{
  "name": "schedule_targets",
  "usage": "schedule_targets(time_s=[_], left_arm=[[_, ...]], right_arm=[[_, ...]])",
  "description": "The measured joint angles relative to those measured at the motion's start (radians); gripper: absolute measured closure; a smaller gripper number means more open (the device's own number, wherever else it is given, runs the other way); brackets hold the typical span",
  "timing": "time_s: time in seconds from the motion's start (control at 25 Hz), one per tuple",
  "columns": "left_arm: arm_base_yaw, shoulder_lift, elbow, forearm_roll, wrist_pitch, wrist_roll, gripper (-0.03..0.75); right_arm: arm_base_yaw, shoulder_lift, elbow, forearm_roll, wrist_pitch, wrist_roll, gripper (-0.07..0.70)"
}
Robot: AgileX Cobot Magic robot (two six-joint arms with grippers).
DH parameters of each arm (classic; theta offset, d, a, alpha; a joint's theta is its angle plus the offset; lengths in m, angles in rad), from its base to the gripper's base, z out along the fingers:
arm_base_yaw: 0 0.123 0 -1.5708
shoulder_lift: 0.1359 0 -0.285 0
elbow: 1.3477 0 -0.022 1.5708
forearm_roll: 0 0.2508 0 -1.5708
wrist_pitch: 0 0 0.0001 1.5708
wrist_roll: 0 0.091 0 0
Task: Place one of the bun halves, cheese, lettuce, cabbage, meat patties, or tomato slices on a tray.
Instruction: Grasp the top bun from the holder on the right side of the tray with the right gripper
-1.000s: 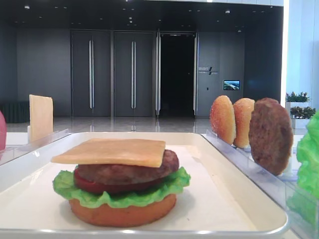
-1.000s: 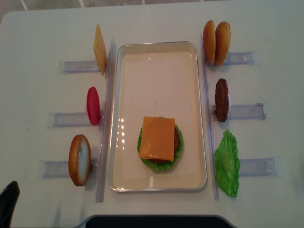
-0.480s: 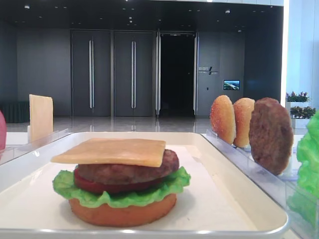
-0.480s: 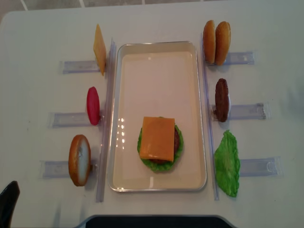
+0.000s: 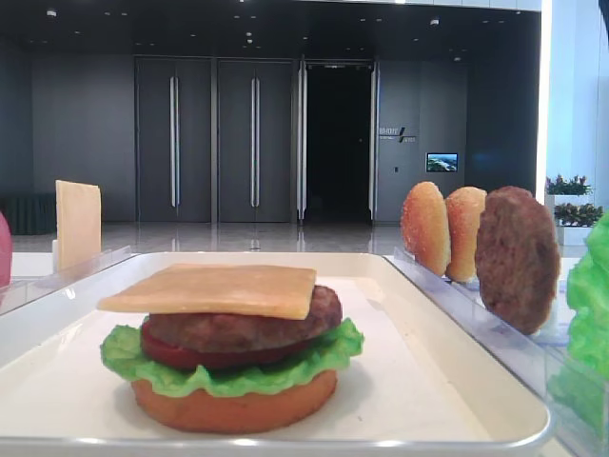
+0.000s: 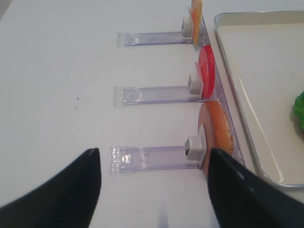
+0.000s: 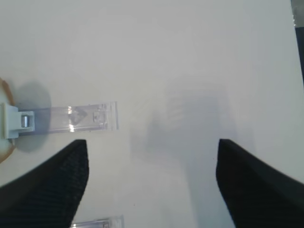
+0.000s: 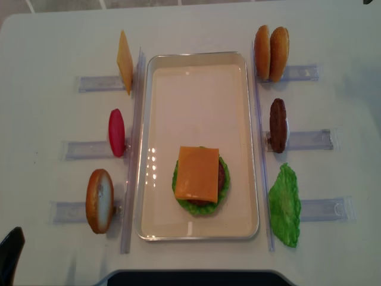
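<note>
Looking across the low front view, the large white low-rimmed tray (image 5: 476, 381) carries a stack: smooth orange bottom bun, ruffled green lettuce (image 5: 233, 367), grainy brown meat patty (image 5: 243, 328), flat yellow cheese square (image 5: 214, 288). Overhead, two domed golden bun halves (image 8: 271, 53) stand by the tray's far right corner. My right gripper (image 7: 152, 180) hangs released over bare table; my left gripper (image 6: 154, 185) is released too. I'd grip a dome by its edges.

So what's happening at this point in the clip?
Nothing is being held. Both grippers are open above bare table: the left gripper near the racked bun half, the right gripper near a clear rack. On the tray a burger is stacked up to the cheese, with no top bun yet.
</note>
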State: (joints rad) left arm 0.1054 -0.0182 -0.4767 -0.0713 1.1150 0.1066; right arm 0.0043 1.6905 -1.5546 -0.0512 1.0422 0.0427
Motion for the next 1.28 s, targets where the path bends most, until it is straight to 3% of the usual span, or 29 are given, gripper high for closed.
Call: schedule_targets(time_s=[0.28, 0.64, 1.0, 1.28], left_arm=[[0.000, 0.000, 0.000, 0.000, -0.001, 0.000, 0.181], [0.000, 0.000, 0.000, 0.000, -0.001, 0.000, 0.181], [0.000, 0.000, 0.000, 0.000, -0.001, -0.002, 0.181], [0.000, 0.000, 0.000, 0.000, -0.001, -0.002, 0.181]], right_arm=[[0.018, 0.147, -0.095, 0.002, 0.010, -0.026, 0.076], [0.052, 0.195, -0.110, 0.003, 0.045, -0.018, 0.076], [0.292, 0.195, -0.110, -0.029, 0.046, 0.057, 0.076], [0.480, 0.195, -0.114, -0.028, -0.008, 0.124, 0.076]])
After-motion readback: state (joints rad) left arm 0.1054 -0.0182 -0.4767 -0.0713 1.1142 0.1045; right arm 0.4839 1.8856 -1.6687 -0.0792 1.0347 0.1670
